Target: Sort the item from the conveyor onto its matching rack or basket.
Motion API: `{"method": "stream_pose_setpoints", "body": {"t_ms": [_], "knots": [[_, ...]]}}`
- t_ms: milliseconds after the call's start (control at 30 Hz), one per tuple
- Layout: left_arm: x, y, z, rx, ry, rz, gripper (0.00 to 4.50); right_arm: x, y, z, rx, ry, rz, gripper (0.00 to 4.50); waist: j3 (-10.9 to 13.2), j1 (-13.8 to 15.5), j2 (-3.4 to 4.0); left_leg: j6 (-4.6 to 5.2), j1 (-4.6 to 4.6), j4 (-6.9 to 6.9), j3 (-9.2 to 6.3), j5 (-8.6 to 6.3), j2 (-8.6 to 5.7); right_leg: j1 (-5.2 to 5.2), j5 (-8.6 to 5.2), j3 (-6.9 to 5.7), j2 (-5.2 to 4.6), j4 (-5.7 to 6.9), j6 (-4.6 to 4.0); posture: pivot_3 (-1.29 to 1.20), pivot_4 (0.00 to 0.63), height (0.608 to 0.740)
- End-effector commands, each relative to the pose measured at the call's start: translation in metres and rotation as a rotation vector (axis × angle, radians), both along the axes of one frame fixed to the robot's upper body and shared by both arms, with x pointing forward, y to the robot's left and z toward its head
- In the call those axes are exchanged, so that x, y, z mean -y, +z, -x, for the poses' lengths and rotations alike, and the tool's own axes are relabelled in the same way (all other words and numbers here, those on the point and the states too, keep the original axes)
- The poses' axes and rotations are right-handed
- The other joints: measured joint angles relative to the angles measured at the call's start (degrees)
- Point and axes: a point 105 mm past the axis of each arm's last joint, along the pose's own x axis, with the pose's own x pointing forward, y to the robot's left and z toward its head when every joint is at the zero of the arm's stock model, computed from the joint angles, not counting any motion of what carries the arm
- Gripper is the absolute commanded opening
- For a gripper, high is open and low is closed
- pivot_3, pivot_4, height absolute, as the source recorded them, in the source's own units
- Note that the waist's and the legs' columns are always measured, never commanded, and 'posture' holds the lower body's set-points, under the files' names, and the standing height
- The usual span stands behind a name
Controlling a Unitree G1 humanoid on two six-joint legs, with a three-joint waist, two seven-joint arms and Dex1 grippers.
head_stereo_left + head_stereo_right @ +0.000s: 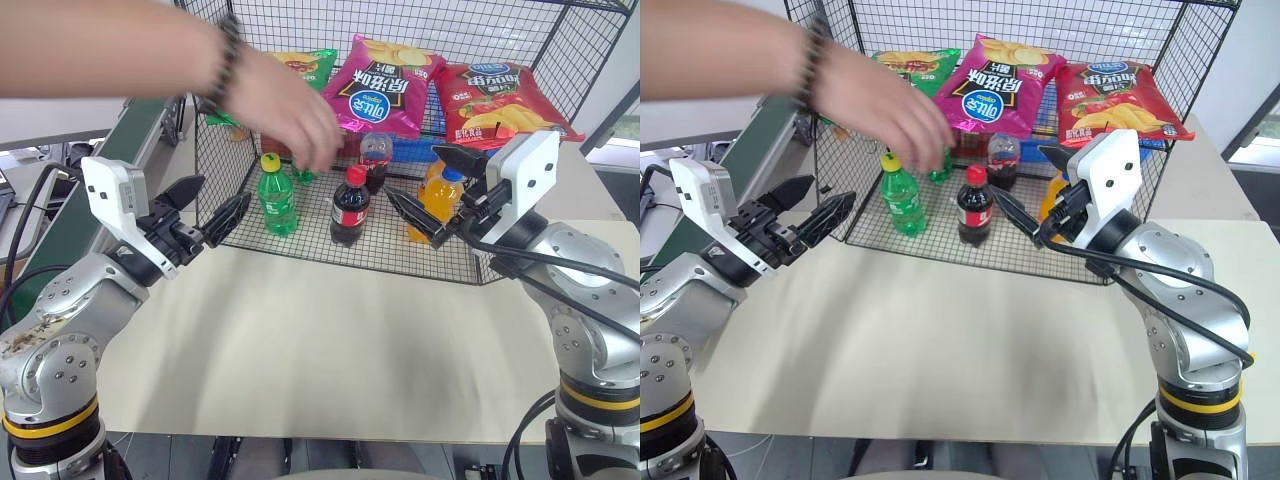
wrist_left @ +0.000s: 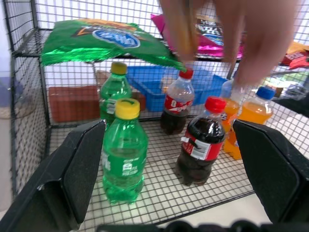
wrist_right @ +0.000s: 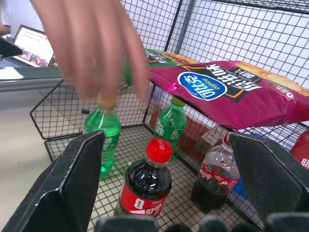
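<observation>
Grippers, left (image 1: 215,224) and right (image 1: 412,216), jaws spread and empty, should wait clear while person's hand (image 1: 290,115) crosses cola bottle (image 1: 350,207) in cage (image 1: 400,250).

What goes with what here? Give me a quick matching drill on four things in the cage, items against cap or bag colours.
Items:
1. full cola bottle
2. front green soda bottle
3. orange soda bottle
4. middle chip bag

Colours:
A. pink
B. yellow cap
C. red cap
D. blue cap

Pairs: 1-C, 2-B, 3-D, 4-A
</observation>
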Motion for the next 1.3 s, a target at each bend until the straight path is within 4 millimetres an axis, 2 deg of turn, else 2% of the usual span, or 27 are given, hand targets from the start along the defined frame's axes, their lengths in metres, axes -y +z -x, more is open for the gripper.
{"method": "stream_pose_setpoints", "body": {"t_ms": [33, 500, 733, 900, 1067, 1300], "knots": [[0.007, 0.007, 0.005, 0.026, -0.026, -0.009, 4.50, -0.003, 0.014, 0.006, 0.070, 0.004, -0.001, 4.46, 0.00, 0.02, 0.00, 0.00, 0.00, 0.00, 0.00, 0.00, 0.00, 0.00, 0.00, 0.00, 0.00, 0.00, 0.00, 0.00, 0.150, 0.740], [0.009, 0.005, 0.009, 0.014, -0.042, -0.013, 4.50, -0.003, 0.015, 0.004, 0.074, 0.003, -0.002, 4.46, 0.00, 0.02, 0.00, 0.00, -0.01, 0.00, 0.01, 0.00, 0.00, -0.01, 0.00, 0.02, 0.00, 0.00, 0.00, 0.00, 0.150, 0.740], [-0.001, 0.000, 0.011, -0.002, 0.000, -0.001, 4.50, -0.009, 0.015, 0.009, 0.059, 0.067, 0.006, 4.46, 0.00, 0.00, 0.00, 0.00, 0.00, 0.00, 0.01, 0.00, 0.01, -0.01, 0.00, 0.03, 0.00, -0.01, 0.00, 0.00, 0.150, 0.740], [-0.028, -0.005, 0.011, 0.024, 0.173, -0.005, 4.50, -0.030, 0.021, 0.020, -0.003, 0.242, -0.061, 4.46, 0.00, -0.23, 0.00, 0.00, 0.02, -0.02, 0.04, 0.00, 0.03, -0.04, 0.00, 0.08, 0.01, -0.01, 0.00, 0.00, 0.150, 0.740], [-0.059, -0.009, 0.015, 0.042, 0.325, -0.013, 4.50, -0.045, 0.019, 0.021, -0.066, 0.348, -0.061, 4.46, 0.00, -0.02, 0.00, 0.00, -0.01, -0.02, 0.00, 0.00, 0.04, -0.03, 0.00, 0.08, -0.03, -0.01, -0.01, 0.00, 0.150, 0.740], [-0.083, -0.020, 0.024, 0.022, 0.385, -0.053, 4.50, -0.063, 0.016, 0.015, -0.117, 0.452, -0.026, 4.46, 0.00, -0.23, 0.00, 0.00, -0.01, -0.05, 0.09, 0.00, 0.04, -0.09, 0.00, 0.10, -0.05, -0.03, -0.01, 0.00, 0.150, 0.740]]}}
